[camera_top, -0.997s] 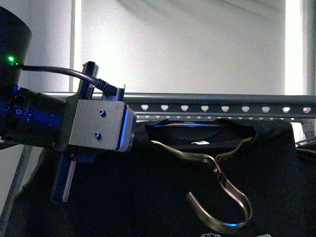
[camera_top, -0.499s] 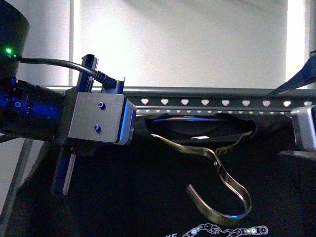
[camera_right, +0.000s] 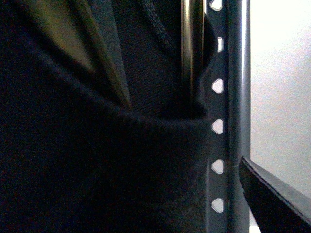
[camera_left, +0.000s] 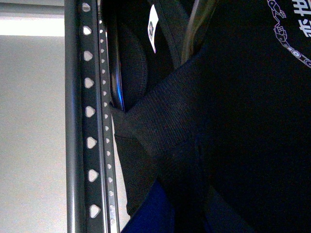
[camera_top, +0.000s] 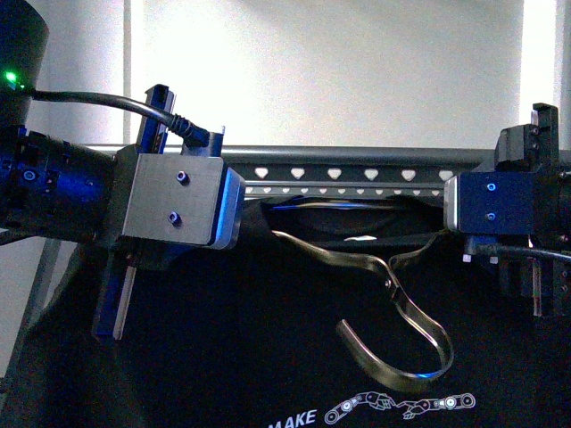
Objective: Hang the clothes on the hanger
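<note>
Pale wall (camera_top: pixel 339 71) behind rail (camera_top: pixel 357 159); brassy hook hanger (camera_top: pixel 390 283) inside black T-shirt (camera_top: pixel 268 348) collar.

One T-shirt (camera_top: pixel 268 357), one rail (camera_top: pixel 375 160), one hook (camera_top: pixel 403 383).

Your T-shirt (camera_top: pixel 268 357) sits just below the rail (camera_top: pixel 357 159), hook hanger (camera_top: pixel 412 314) in front of it, left arm (camera_top: pixel 174 209) and right arm (camera_top: pixel 500 214) flanking the collar.
</note>
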